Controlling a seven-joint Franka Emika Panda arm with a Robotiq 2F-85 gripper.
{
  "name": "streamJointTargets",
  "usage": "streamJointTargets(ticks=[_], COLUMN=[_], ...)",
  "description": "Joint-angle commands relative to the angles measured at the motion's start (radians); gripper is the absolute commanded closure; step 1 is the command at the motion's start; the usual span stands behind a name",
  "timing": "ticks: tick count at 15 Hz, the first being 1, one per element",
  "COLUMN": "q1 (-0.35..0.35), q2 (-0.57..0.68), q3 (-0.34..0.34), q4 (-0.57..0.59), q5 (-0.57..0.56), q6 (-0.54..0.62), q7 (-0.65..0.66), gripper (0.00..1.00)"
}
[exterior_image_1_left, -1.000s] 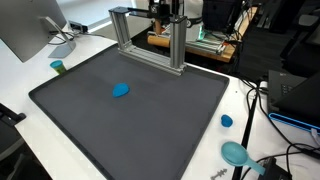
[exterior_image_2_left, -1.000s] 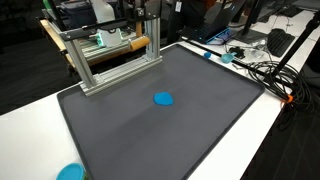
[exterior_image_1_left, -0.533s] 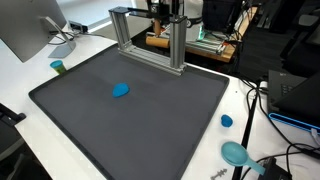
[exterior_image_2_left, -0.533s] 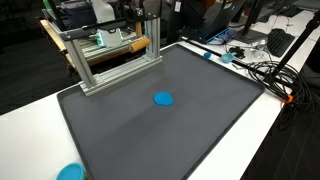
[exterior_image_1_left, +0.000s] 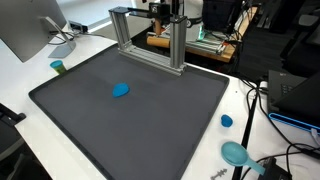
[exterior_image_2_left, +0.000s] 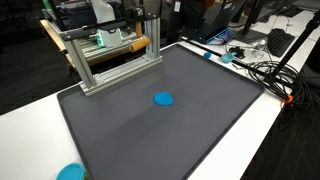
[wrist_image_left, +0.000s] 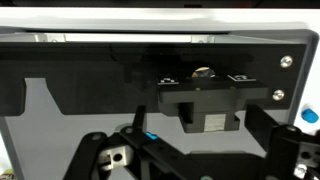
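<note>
In the wrist view my gripper (wrist_image_left: 195, 160) fills the bottom edge. Its two dark fingers (wrist_image_left: 100, 155) stand wide apart, open, with a black block between them. The block has a pale label (wrist_image_left: 205, 108) and sits over the dark mat (wrist_image_left: 60, 70). A thin blue sliver (wrist_image_left: 148, 137) shows beside the left finger. In both exterior views a small blue object (exterior_image_1_left: 121, 90) (exterior_image_2_left: 162, 99) lies alone on the mat (exterior_image_1_left: 130, 120) (exterior_image_2_left: 170, 130). Neither exterior view shows the gripper clearly.
An aluminium frame (exterior_image_1_left: 150, 35) (exterior_image_2_left: 110, 55) stands at the mat's far edge. On the white table are a small green cup (exterior_image_1_left: 58, 67), a blue cap (exterior_image_1_left: 227, 121), a teal dish (exterior_image_1_left: 236, 153) (exterior_image_2_left: 70, 172), a monitor (exterior_image_1_left: 25, 30) and cables (exterior_image_1_left: 262, 100) (exterior_image_2_left: 255, 65).
</note>
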Motion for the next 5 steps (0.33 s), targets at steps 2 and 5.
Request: streamJointTargets(ticks=[2, 5], q1=[-0.032, -0.034], q2=[-0.124, -0.082], q3=[-0.019, -0.01], q4=[-0.03, 0.002], q5=[0.01, 0.002], q6=[0.021, 0.018], q7=[-0.016, -0.002], gripper=[0.0, 0.0])
